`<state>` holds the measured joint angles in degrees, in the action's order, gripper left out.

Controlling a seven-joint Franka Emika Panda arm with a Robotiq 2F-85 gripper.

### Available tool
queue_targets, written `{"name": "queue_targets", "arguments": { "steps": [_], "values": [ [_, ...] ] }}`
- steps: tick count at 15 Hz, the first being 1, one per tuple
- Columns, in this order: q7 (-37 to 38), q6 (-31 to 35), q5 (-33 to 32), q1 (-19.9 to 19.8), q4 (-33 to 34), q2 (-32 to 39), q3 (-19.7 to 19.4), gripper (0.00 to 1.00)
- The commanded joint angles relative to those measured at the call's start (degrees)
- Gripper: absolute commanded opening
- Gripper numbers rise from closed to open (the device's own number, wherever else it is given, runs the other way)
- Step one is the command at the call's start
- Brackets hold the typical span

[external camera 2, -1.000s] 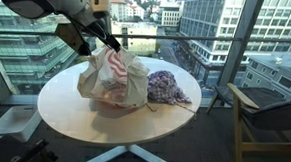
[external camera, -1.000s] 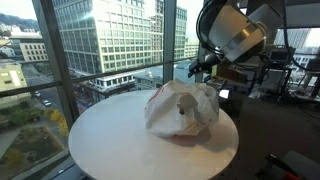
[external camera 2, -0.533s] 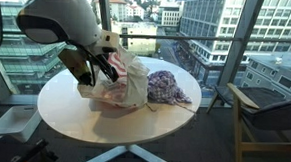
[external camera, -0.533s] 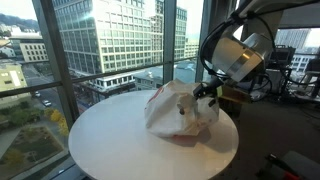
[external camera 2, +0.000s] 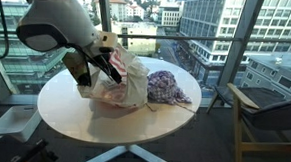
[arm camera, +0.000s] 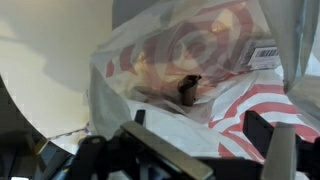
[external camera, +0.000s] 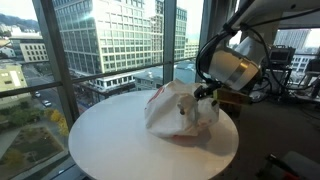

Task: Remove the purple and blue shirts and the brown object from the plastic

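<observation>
A white plastic bag with red print (external camera: 180, 108) lies crumpled on the round white table (external camera: 110, 140); it also shows in an exterior view (external camera 2: 115, 84) and fills the wrist view (arm camera: 200, 60). A small brown object (arm camera: 189, 88) sits in the bag's opening. A purple-blue patterned cloth (external camera 2: 167, 87) lies on the table beside the bag. My gripper (arm camera: 198, 125) is open, its dark fingers (arm camera: 258, 130) apart just above the bag's plastic, holding nothing. In both exterior views the gripper (external camera: 205, 92) (external camera 2: 98, 74) is down at the bag's edge.
The table (external camera 2: 74, 112) stands by floor-to-ceiling windows. A chair (external camera 2: 269, 113) stands to one side of it. Desks and equipment (external camera: 285, 75) stand behind the arm. Bare tabletop lies in front of the bag.
The arm has come down from above the bag to its edge. In the last half second it has only shifted a little. The bag and the cloth have not moved.
</observation>
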<state>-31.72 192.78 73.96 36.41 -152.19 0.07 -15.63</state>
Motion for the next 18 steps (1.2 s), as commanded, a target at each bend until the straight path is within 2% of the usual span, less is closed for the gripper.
{"name": "queue_targets", "arguments": {
  "steps": [1, 8, 9, 11, 12, 15, 18],
  "values": [
    [0.64, 2.46, 1.16, 0.41, 0.96, -1.70, 0.38, 1.00],
    [4.61, -2.50, -0.69, -0.93, 7.21, 0.89, -1.53, 1.00],
    [13.49, -3.79, -9.58, -10.37, 6.24, 1.08, 6.72, 1.00],
    [19.61, -7.17, -15.51, -15.17, 8.03, 2.10, 10.14, 1.00],
    [14.21, -8.28, -9.26, -10.32, 10.81, 3.79, 5.58, 1.00],
    [13.21, -12.12, -5.38, -13.09, 14.20, 6.81, 6.98, 1.00],
    [9.52, -13.80, 3.60, -13.44, 15.13, 8.26, 8.91, 1.00]
  ]
}}
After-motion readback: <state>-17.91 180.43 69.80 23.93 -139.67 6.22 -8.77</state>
